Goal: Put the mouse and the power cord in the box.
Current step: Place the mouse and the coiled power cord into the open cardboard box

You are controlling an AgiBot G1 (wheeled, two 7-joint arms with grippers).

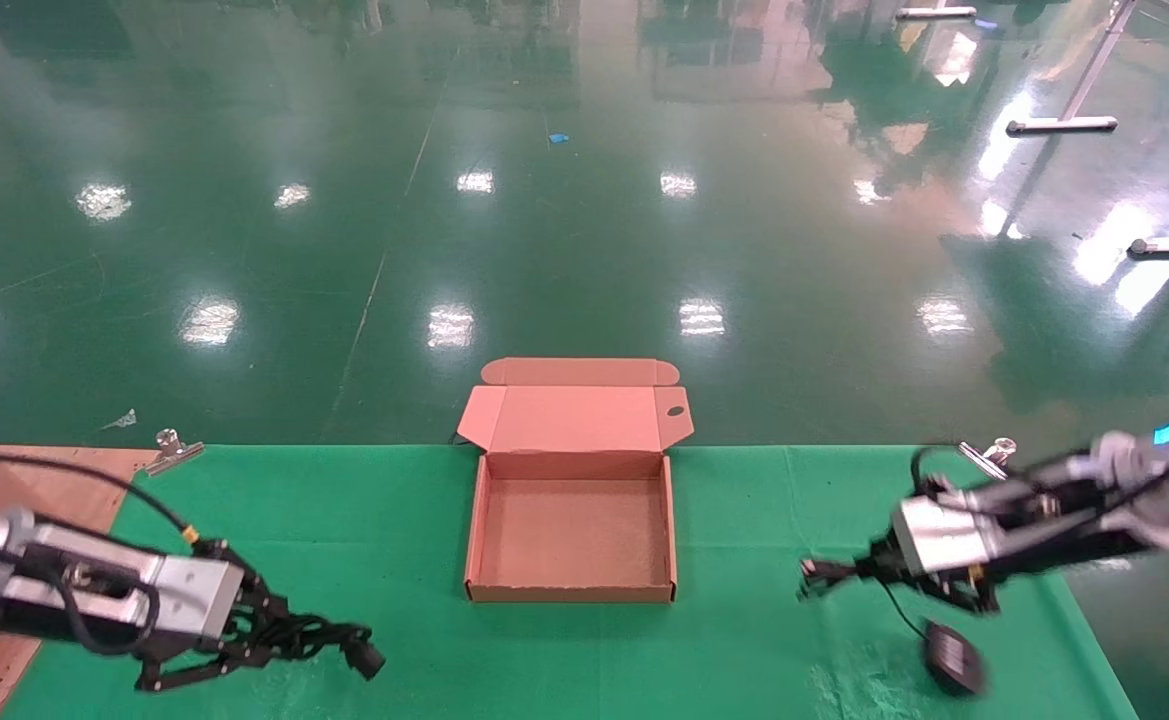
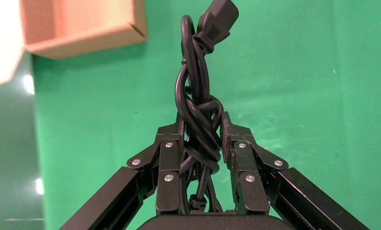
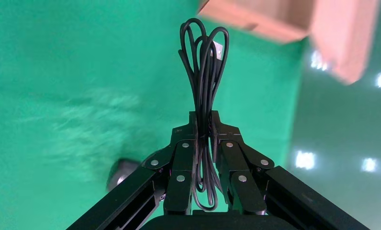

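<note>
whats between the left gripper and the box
Only bare green cloth, seen in the head view, between the left gripper holding the power cord and the box.

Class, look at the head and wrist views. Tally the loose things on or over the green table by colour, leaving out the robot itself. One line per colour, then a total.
Black: 2, the coiled black power cord and the small black oval mouse
Brown: 1, the open brown cardboard box
Silver: 2, the metal clips
Total: 5
</note>
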